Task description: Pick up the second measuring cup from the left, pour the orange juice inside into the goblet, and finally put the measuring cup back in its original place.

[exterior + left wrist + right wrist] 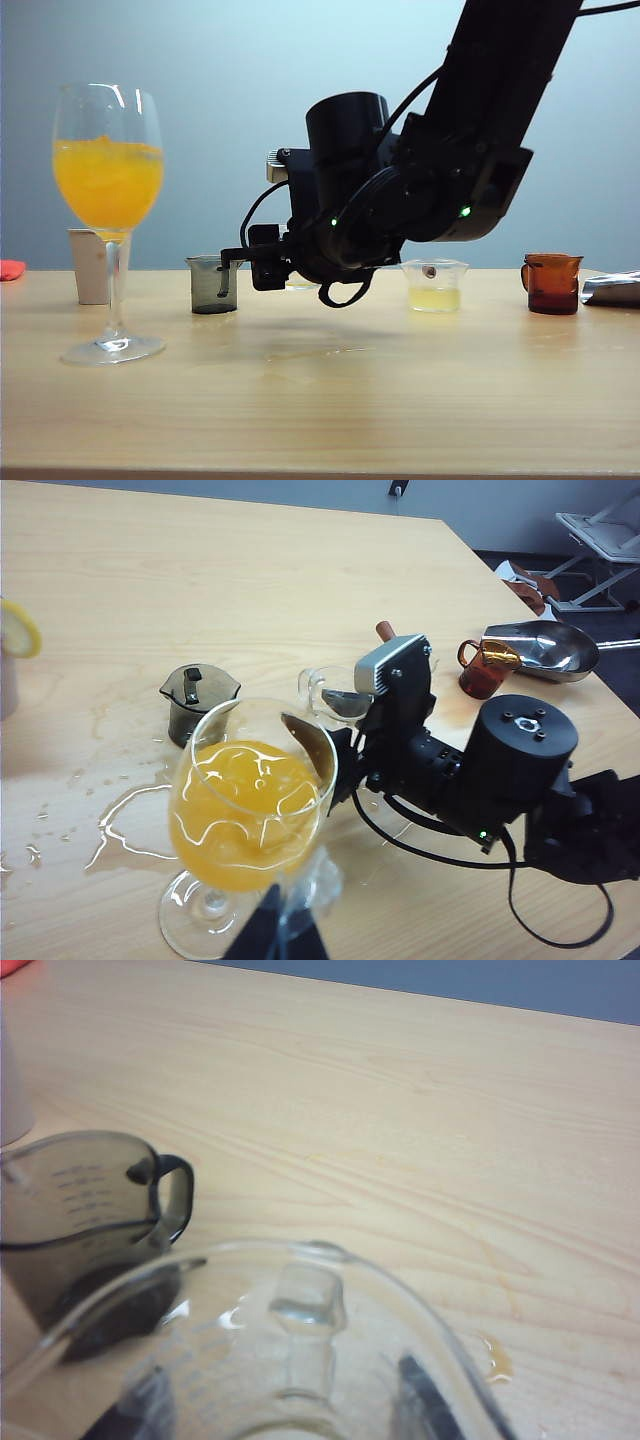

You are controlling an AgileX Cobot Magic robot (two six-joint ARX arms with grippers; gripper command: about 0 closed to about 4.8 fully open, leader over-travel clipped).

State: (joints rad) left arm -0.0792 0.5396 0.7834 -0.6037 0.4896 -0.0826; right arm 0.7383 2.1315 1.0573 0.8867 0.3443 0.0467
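The goblet (108, 190) stands at the left of the table, its bowl about half full of orange juice (245, 810). My right gripper (262, 262) is shut on the second measuring cup (322, 688), low over the wood just right of a smoky grey cup. In the right wrist view the clear cup (300, 1360) fills the foreground and looks empty, with a dark finger (432, 1405) on either side of it. Whether its base touches the table I cannot tell. My left gripper (275, 935) hangs shut and empty in front of the goblet, high above the table.
The smoky grey cup (213, 285) stands right of the goblet. A clear cup with pale yellow liquid (434, 285), an amber cup (551, 283) and a metal scoop (545, 648) stand further right. A white cup (90, 265) is behind the goblet. A wet spill (125, 820) lies near its foot.
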